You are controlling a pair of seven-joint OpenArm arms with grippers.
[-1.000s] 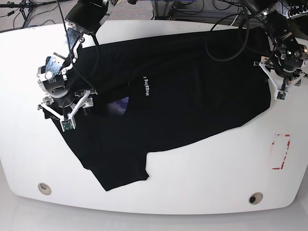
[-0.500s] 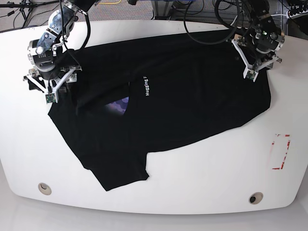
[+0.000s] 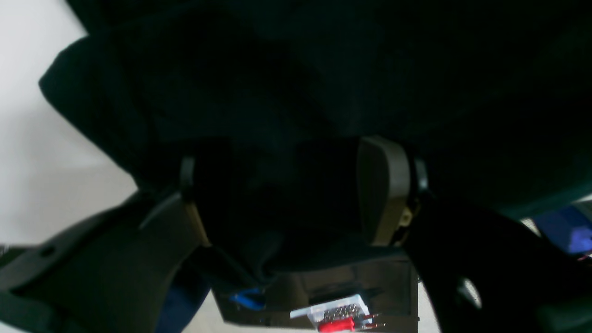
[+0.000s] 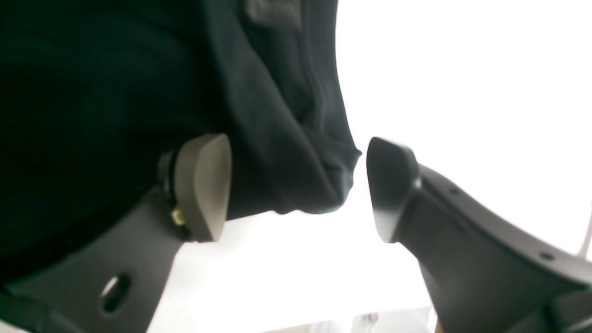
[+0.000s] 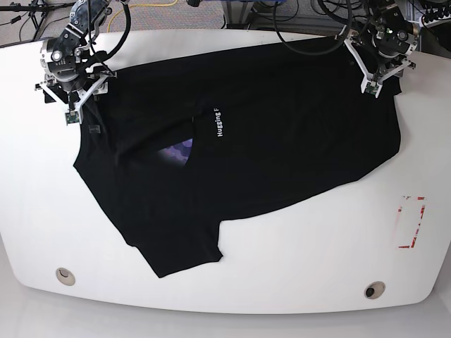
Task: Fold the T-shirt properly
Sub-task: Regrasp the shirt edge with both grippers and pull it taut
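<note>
So far, little of the folding is being shown as done: the T-shirt [image 5: 268, 134] is being kept spread over most of the white table [image 5: 296, 267], lying slantwise from the far right corner down to a sleeve or corner pointing toward the near left. One flap near the middle is being turned over, so that a strip of white lettering [image 5: 216, 124] and a patch of purple print [image 5: 177, 153] are being exposed beside plain black cloth; no neat rectangle is being formed yet, and the edges are being left uneven. At the far left of the scene the right gripper [image 4: 296, 194] is being held over a corner of the cloth, its two pads standing apart with the hem lying between them, seemingly touched by neither pad, so nothing is being grasped there as far as can be seen. At the far right the left gripper [image 3: 286, 189] is being held with its pads spread and black cloth filling the dark gap between them; whether that cloth is being pinched cannot be told. By this judgement the work is being kept at an early stage, with corners being taken up and all the real folds left to make.
</note>
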